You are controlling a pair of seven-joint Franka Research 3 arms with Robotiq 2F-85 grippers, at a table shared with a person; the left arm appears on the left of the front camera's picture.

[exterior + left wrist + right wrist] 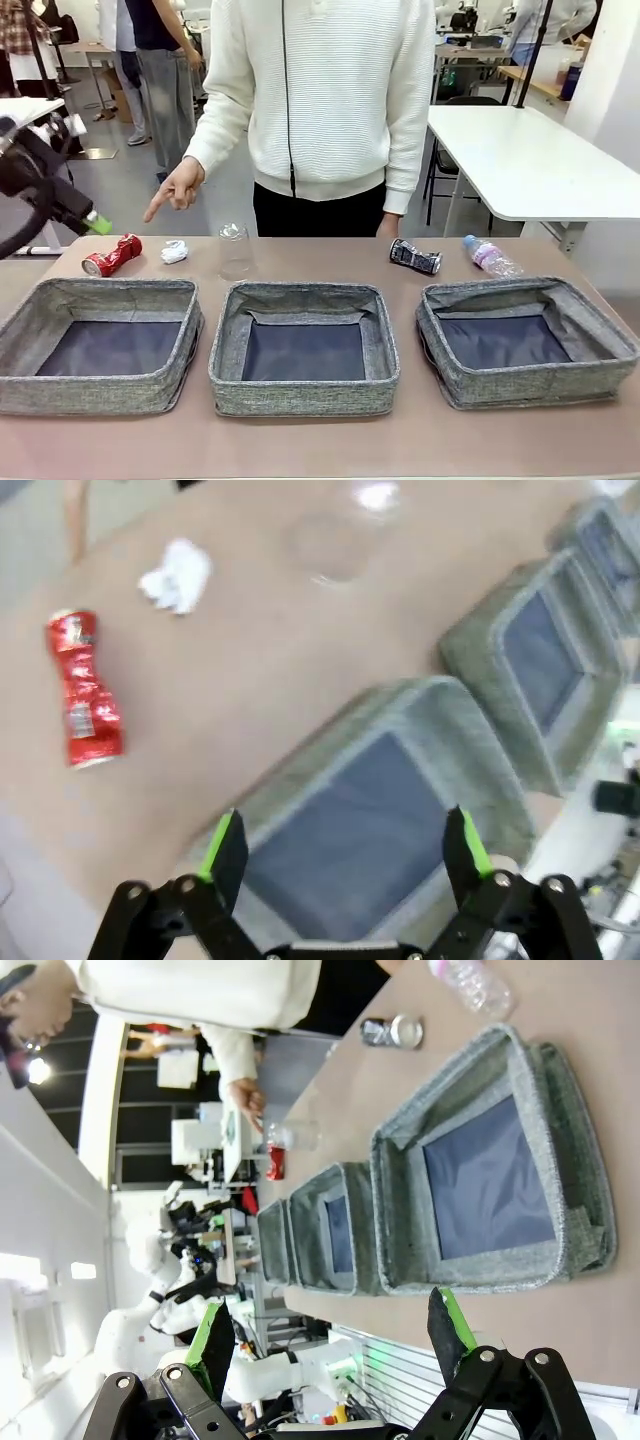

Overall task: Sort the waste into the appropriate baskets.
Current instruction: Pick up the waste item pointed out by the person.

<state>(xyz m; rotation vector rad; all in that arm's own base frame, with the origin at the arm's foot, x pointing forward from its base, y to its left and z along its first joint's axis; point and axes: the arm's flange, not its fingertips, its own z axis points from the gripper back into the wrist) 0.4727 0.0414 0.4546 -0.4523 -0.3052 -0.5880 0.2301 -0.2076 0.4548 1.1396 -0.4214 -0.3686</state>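
With the left pincer (345,840) spread wide over a basket (330,745), we should swing it to the red can (85,690) at the frame's left and straddle its crushed waist.

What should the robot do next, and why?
Probably reach its open left hand across to the red can and lower over it. The hand hangs near the left basket holding nothing, the can lies closest on that side, and the person's finger points toward it.
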